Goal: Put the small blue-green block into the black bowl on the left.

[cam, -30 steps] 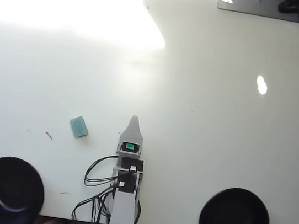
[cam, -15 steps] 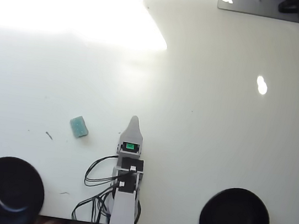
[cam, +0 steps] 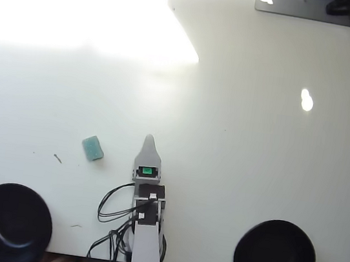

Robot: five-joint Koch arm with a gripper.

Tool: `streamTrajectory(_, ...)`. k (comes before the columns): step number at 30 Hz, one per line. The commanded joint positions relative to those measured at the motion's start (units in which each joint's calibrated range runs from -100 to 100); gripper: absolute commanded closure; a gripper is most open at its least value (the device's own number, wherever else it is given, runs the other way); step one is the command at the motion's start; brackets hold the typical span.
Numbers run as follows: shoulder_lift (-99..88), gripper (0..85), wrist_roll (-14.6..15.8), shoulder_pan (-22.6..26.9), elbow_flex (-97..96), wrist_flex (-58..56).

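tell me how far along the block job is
Nothing looks done: the block lies on the table, apart from both bowls. In hand: the gripper sits just right of it in the overhead view, holding nothing; whether it is open cannot be told. Left: grasp the block, carry it to the left bowl, drop it in.

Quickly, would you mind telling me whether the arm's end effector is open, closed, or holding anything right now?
End effector: holding nothing, but open or closed cannot be told, only one tip shows; the block lies apart on the table.
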Motion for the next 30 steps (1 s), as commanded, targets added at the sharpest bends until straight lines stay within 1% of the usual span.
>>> streamTrajectory(1,-1.68,36.5,-1.07,-0.49,-1.48,-0.14)
streamTrajectory(4,-2.96,39.1,-5.71,-1.07,-1.11,-0.63)
streamTrajectory(9,-2.96,39.0,-10.01,-1.27,6.47,-2.57)
streamTrajectory(11,-2.85,39.0,-12.16,-0.88,10.44,-3.71)
streamTrajectory(12,-2.75,39.0,-13.43,-0.54,12.85,-6.06)
streamTrajectory(14,-2.75,38.8,-14.75,0.93,17.1,-9.79)
streamTrajectory(19,-2.64,38.7,-18.41,4.74,31.42,-23.17)
streamTrajectory(24,-1.78,38.3,-24.52,8.79,41.31,-31.92)
streamTrajectory(28,-1.57,38.7,-32.19,11.23,41.68,-33.87)
streamTrajectory(30,-0.28,38.7,-34.87,12.36,41.59,-33.87)
